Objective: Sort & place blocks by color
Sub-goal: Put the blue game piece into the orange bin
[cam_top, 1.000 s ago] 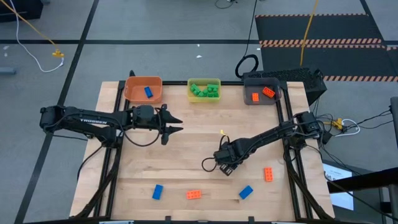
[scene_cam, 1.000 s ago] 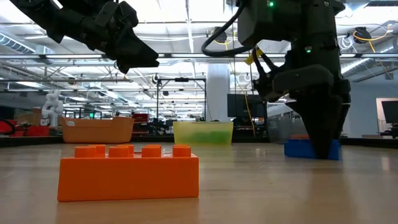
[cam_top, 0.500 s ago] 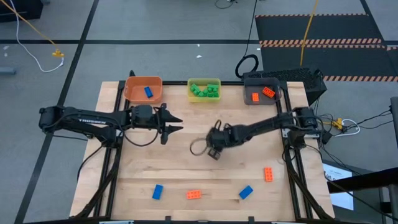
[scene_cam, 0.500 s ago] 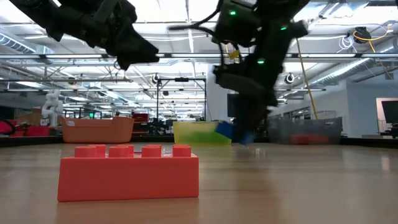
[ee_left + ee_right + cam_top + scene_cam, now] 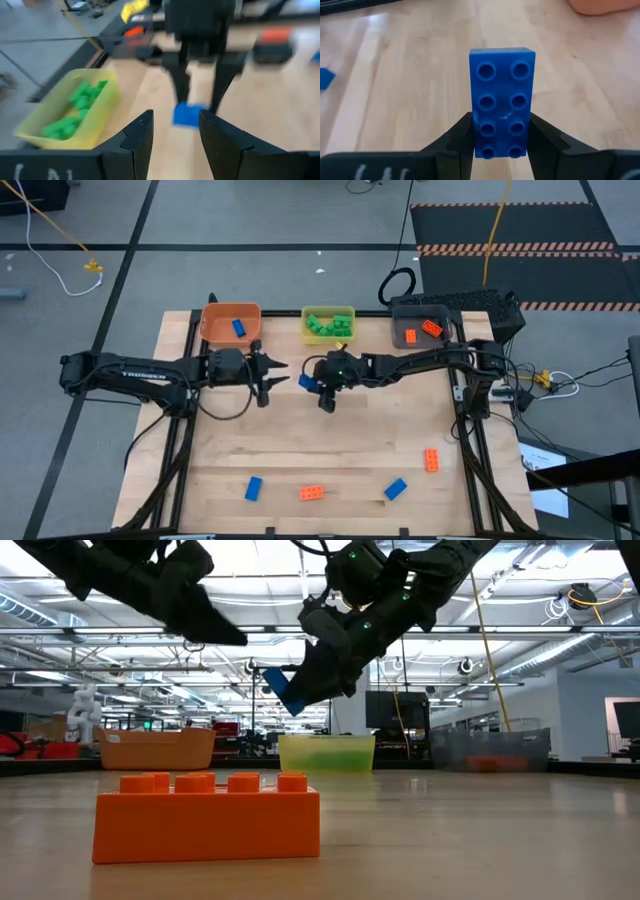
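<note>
high: overhead, straight down on whole bench (image 5: pixel 330 450) | low: bench-top level, close behind orange block (image 5: pixel 207 815), facing bins | wrists: close, forward past own fingers | shared: held blue block (image 5: pixel 502 100), yellow bin (image 5: pixel 35 131)

Wooden table (image 5: pixel 300 430) – three bins (image 5: pixel 231 324) at rear; blue, orange blocks (image 5: pixel 311 493) along front.
</note>
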